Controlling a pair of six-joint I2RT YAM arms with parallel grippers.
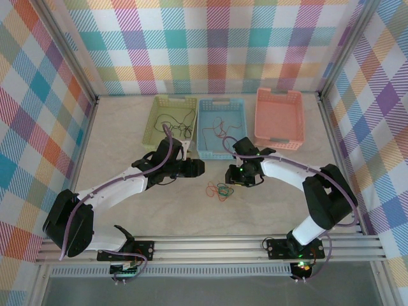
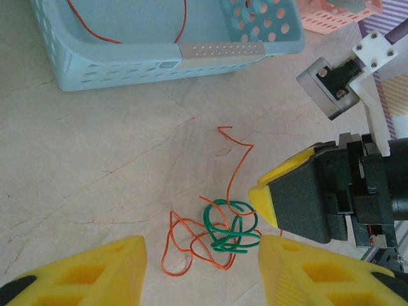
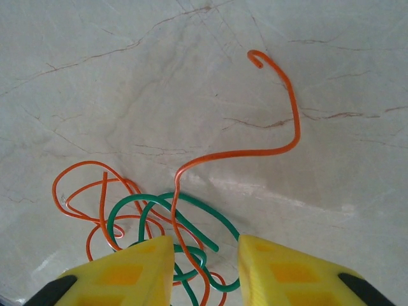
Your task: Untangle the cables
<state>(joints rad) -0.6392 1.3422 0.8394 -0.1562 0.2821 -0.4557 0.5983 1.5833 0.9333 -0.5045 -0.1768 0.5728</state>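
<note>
Cables [image 1: 220, 190] lie in a small knot on the pale marbled table [image 1: 115, 140], just nearer the arm bases than the two grippers and between them. The knot is a green cable [image 3: 162, 196] looped through an orange cable [image 3: 236, 153], and it spreads wider left to right than near to far. The right gripper [image 3: 205, 271] stands at the knot's right edge with its jaws partly apart. Orange and green strands run through the gap, but neither pad visibly presses on them. The left gripper [image 2: 201, 274] has its jaws half open and empty, with the knot on the table just ahead of the gap. One free orange end runs from the knot toward the blue basket [image 1: 205, 105], bends sideways and finishes in a small hook [image 3: 256, 57]. Farther back, another orange strand [image 1: 213, 131] lies inside the blue basket. A black strand [image 1: 173, 120] lies in the green basket [image 1: 153, 121] to its left, and a pink basket [image 1: 258, 118] stands to its right.
</note>
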